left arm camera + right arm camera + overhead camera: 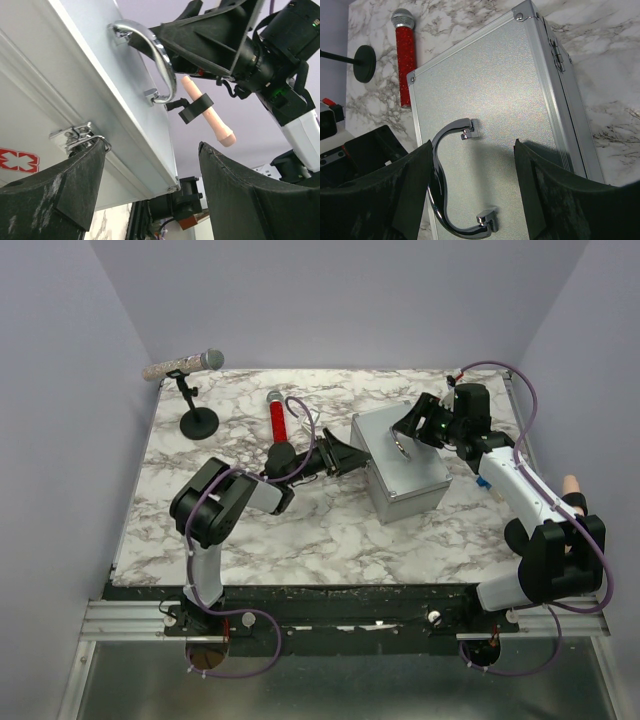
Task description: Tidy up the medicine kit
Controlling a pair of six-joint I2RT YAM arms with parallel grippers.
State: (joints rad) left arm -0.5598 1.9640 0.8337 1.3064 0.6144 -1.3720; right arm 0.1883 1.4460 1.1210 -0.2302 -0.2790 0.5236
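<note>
Two grippers are hanging close to one grey metal box. The box is the medicine kit (400,468), and it is sitting on the marble counter (300,535), a bit right of the middle and nearer the right edge than the left. Its lid is lying shut, with the curved silver handle (447,190) on top.

The left gripper (350,456) is reaching in from the left edge side and is pointing at the left wall of the kit. Its jaws are standing wide open and it is holding nothing. In the left wrist view the kit is filling the space above the open fingers, and one finger is sitting just beside the small silver latch (77,137). I cannot tell if it is touching. A red cross (15,160) is showing on that wall.

The right gripper (406,426) is hanging over the lid, above the handle. Its jaws are also standing wide open, gripping nothing.

Near the far edge, a red microphone (277,418) is lying flat. By the far left corner, a grey microphone on a stand (190,364) is standing well apart from the kit.
</note>
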